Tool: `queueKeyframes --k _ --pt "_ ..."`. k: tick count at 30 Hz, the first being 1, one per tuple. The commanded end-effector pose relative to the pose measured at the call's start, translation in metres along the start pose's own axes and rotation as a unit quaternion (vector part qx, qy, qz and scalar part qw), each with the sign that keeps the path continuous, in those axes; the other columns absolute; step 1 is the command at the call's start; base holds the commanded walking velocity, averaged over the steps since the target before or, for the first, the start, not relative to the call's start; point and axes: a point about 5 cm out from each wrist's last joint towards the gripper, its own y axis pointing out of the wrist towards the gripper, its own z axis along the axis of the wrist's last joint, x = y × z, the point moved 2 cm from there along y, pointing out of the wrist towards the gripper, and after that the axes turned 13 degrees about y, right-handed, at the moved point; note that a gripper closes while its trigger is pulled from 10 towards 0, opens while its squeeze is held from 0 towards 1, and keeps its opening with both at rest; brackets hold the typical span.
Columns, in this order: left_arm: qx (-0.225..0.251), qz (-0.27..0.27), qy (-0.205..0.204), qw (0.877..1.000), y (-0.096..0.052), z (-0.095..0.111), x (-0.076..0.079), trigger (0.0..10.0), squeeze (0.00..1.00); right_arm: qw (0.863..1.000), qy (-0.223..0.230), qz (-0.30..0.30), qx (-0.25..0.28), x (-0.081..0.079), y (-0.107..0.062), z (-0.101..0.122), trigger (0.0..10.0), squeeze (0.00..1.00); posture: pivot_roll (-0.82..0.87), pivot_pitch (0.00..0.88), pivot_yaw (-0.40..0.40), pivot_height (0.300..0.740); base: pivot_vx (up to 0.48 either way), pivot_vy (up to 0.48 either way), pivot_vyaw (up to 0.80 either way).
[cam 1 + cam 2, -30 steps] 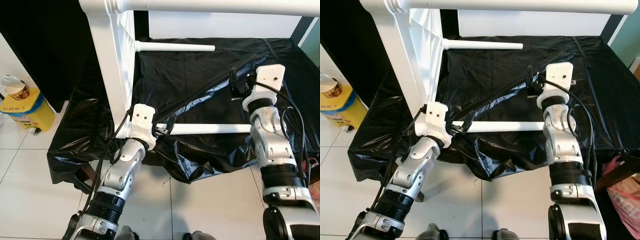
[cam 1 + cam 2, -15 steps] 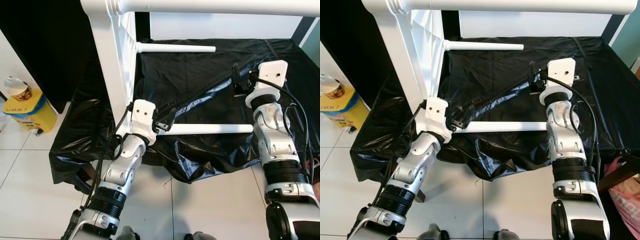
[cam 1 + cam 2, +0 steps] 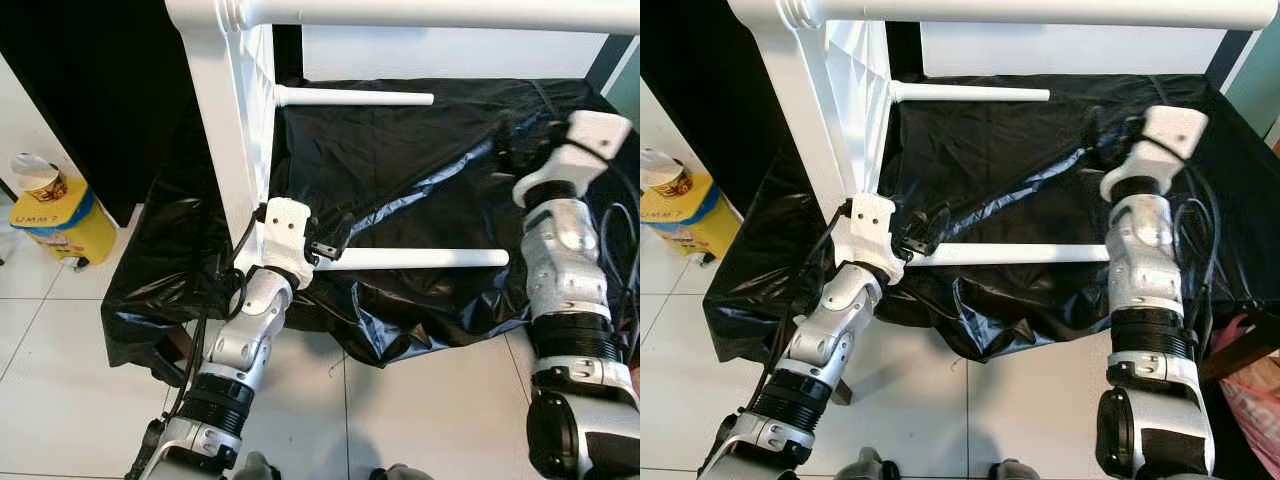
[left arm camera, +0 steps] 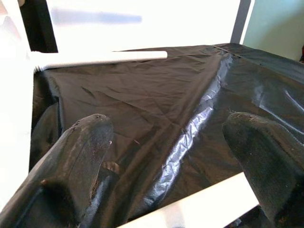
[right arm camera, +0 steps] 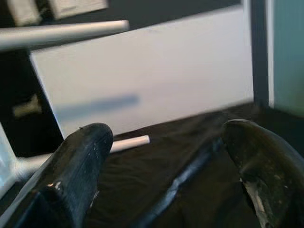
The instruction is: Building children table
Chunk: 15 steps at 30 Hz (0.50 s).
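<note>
While the white wooden table frame (image 3: 232, 120) stands at upper left on the crumpled black plastic sheet (image 3: 400, 150), the right gripper (image 5: 166, 156) — fingers apart, empty — has swung away toward upper right. The left gripper (image 4: 166, 156), fingers spread, is above the lower white round rail (image 3: 420, 258) — alignment apparently unfinished.

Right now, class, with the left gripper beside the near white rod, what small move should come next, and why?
Probably ease the left gripper down and close on the near white rod. Its fingers are open, with the rod just below them, not yet held. The right gripper hovers open over the black sheet.
</note>
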Motion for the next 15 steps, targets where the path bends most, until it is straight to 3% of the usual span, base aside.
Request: queueKeyframes --k 1,2,3,4,7,8,11,14,15 --pt "0.01 -0.025 0.003 1.0 0.0 0.003 0.003 10.0 0.0 0.995 0.078 -0.056 -0.012 0.024 -0.004 -0.006 10.0 0.0 -0.03 0.065 0.038 0.74 0.0 0.0 0.0" --pt "0.01 -0.025 0.003 1.0 0.0 0.003 0.003 10.0 0.0 0.995 0.078 -0.056 -0.012 0.024 -0.004 -0.006 10.0 0.0 -0.03 0.065 0.038 0.74 0.0 0.0 0.0" --pt "0.01 -0.028 0.003 1.0 0.0 0.003 0.004 10.0 0.0 0.989 0.122 -0.08 -0.019 0.036 -0.008 -0.012 10.0 0.0 -0.03 0.067 0.043 0.74 0.0 0.0 0.0" --pt "0.01 -0.028 0.003 1.0 0.0 0.003 0.004 10.0 0.0 0.989 0.122 -0.08 -0.019 0.036 -0.008 -0.012 10.0 0.0 -0.03 0.067 0.043 0.74 0.0 0.0 0.0" --pt "0.011 -0.033 0.002 0.999 -0.001 0.003 0.006 10.0 0.0 0.966 0.222 -0.127 -0.039 0.057 -0.019 -0.032 10.0 0.0 -0.03 0.074 0.049 0.74 0.0 0.0 0.0" --pt "0.011 -0.033 0.002 0.999 -0.001 0.003 0.006 10.0 0.0 0.966 0.222 -0.127 -0.039 0.057 -0.019 -0.032 10.0 0.0 -0.03 0.074 0.049 0.74 0.0 0.0 0.0" --pt "0.011 -0.034 0.002 0.999 -0.001 0.003 0.006 10.0 0.0 0.945 0.285 -0.15 -0.05 0.067 -0.027 -0.044 10.0 0.0 -0.03 0.074 0.051 0.74 0.0 0.0 0.0" --pt "0.011 -0.035 0.0 0.999 -0.001 0.003 0.007 10.0 0.0 0.936 0.307 -0.161 -0.056 0.071 -0.032 -0.05 10.0 0.0 -0.03 0.079 0.057 0.74 0.0 0.0 0.0" --pt "0.011 -0.037 -0.002 0.999 -0.001 0.003 0.008 10.0 0.0 0.924 0.336 -0.171 -0.063 0.074 -0.037 -0.057 10.0 0.0 -0.04 0.081 0.061 0.74 0.0 0.0 0.0"
